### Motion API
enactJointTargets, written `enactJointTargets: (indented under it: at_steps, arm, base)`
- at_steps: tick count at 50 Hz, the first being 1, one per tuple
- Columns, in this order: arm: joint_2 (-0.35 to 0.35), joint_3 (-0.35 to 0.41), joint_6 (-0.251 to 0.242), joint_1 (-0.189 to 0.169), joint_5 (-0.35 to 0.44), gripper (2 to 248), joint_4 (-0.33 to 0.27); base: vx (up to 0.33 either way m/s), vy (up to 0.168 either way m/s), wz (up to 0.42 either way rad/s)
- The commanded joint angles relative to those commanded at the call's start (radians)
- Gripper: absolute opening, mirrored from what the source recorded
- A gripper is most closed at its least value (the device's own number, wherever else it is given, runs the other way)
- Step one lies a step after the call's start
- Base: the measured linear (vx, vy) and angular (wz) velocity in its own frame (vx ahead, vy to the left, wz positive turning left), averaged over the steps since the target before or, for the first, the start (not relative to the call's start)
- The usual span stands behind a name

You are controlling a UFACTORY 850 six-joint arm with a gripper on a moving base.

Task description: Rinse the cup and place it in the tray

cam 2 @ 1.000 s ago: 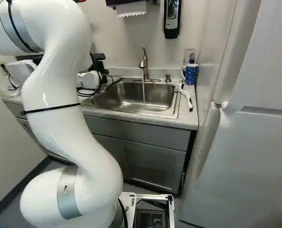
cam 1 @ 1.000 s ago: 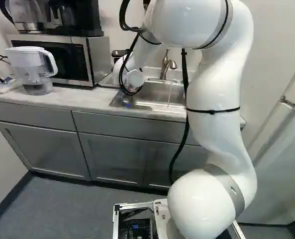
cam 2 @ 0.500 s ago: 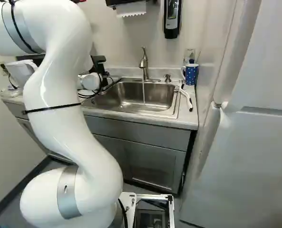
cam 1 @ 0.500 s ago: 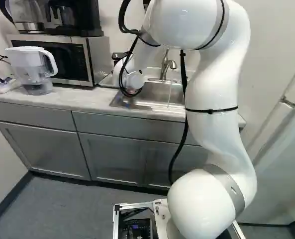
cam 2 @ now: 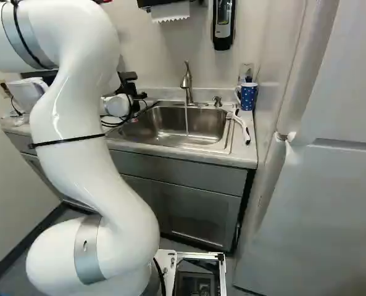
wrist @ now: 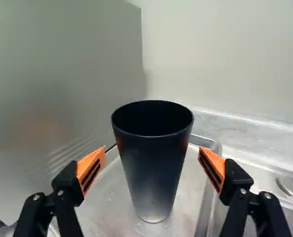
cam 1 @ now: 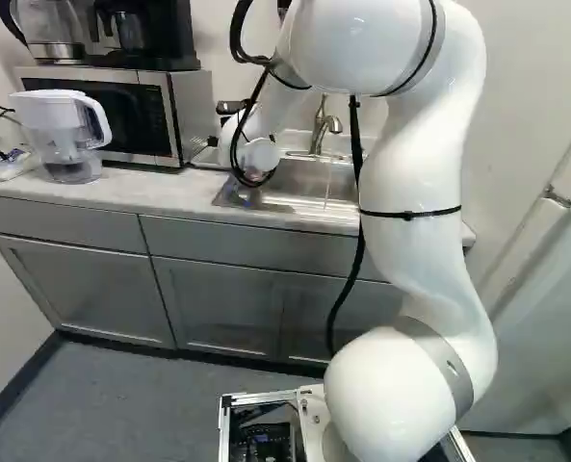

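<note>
In the right base view, a dark part of my gripper point(cam 2: 128, 79) shows by the sink's left side, its fingertips hidden. Around the black cup in the wrist view, my gripper point(wrist: 152, 165) stands open, with a gap between each orange pad and the cup's side. The tapered cup point(wrist: 153, 163) is upright, mouth up, its base on the metal tray point(wrist: 111, 200). Water runs from the faucet point(cam 2: 187, 81) into the sink point(cam 2: 198, 126).
Beside the tray rises the microwave point(cam 1: 160, 115), with a coffee maker on it and a white pitcher point(cam 1: 68, 135) past it. The wall stands behind the cup. A blue mug point(cam 2: 247, 97) and a white-handled brush point(cam 2: 243, 127) are at the sink's right.
Since a second ago my arm's upper part has shifted slightly left, and its wrist a touch lower. The base has not moved. Water keeps running.
</note>
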Motion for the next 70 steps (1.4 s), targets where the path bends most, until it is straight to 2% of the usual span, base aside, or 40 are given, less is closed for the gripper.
enactJointTargets:
  at_steps: [25,70]
  arm:
    - [0.034,-0.013,0.0,0.0,-0.003,247,0.0]
    - [0.089,-0.046,0.0,0.0,-0.096,247,0.0]
  base:
    - [0.0,0.0,0.0]
    - [0.0,0.0,0.0]
